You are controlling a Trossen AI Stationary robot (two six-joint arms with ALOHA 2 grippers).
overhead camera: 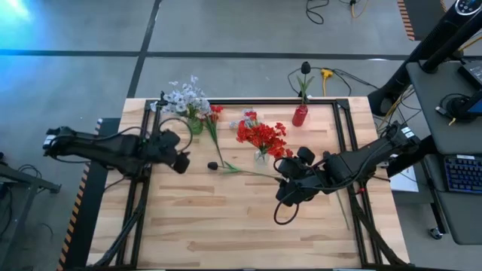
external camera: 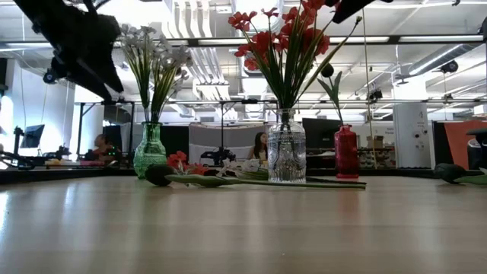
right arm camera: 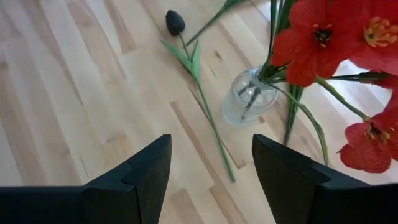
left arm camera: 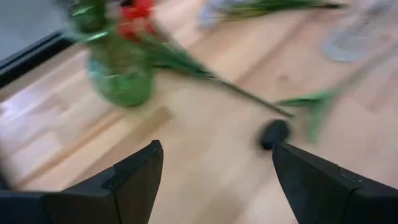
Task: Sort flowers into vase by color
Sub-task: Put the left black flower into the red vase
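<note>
Pale wood planks make up the counter (overhead camera: 226,226), framed by dark rails along its edges, and most of the near half of it lies bare, with open room ahead of both arms. The left tool (overhead camera: 181,154) hangs over the left part of the counter with its fingers (left arm camera: 134,177) spread wide and nothing between them, just beside the green glass vase (overhead camera: 195,124) that holds the white-lavender flowers (overhead camera: 183,98). The right tool (overhead camera: 290,167) sits over the middle right of the counter, its fingers (right arm camera: 140,180) parted and empty, close to the clear glass vase (overhead camera: 261,156) packed with red flowers (overhead camera: 260,135). Between the two tools a dark-blossomed flower (overhead camera: 214,165) lies flat on the wood, its thin green stem running toward the right tool and passing near the clear vase's foot. A loose red flower (overhead camera: 216,110) lies beside the green vase, its stem angled down the counter, and another pale spray (overhead camera: 245,117) lies near the far edge. A red vase (overhead camera: 300,115) stands at the far right edge with one dark-blossomed flower (overhead camera: 305,69) upright in it. Another stem (overhead camera: 343,203) lies along the right rail. Beyond the counter lie grey floor, cables and a desk with a keyboard (overhead camera: 461,173); the low view shows an open workshop where people (external camera: 261,144) sit at screens.
</note>
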